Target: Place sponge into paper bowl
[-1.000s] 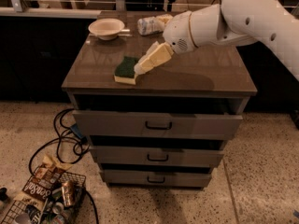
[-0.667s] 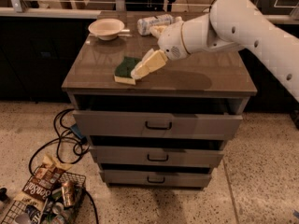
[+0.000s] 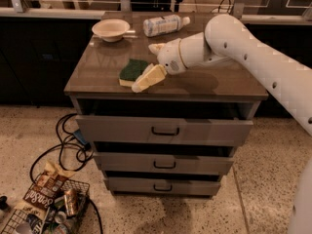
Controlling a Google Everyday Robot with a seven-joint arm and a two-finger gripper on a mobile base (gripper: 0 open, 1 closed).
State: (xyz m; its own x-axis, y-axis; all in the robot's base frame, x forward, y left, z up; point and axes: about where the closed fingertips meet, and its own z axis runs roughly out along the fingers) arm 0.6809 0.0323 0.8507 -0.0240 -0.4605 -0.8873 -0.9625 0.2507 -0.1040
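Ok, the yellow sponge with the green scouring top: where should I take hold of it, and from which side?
Probably pinch the yellow foam side walls of the yellow-and-green sponge, coming in at a low slant from the right. It lies flat, green face up, on the brown cabinet top, so only its upright edges offer opposing faces. The gripper sits at its right edge.

I log a grey three-drawer cabinet (image 3: 204, 130) on speckled terrazzo floor (image 3: 263, 189), with dark counter fronts (image 3: 34, 57) behind. Black cables (image 3: 68, 145) trail left to a wire basket (image 3: 19, 218). The gripper (image 3: 152, 62) hangs over the cabinet top.
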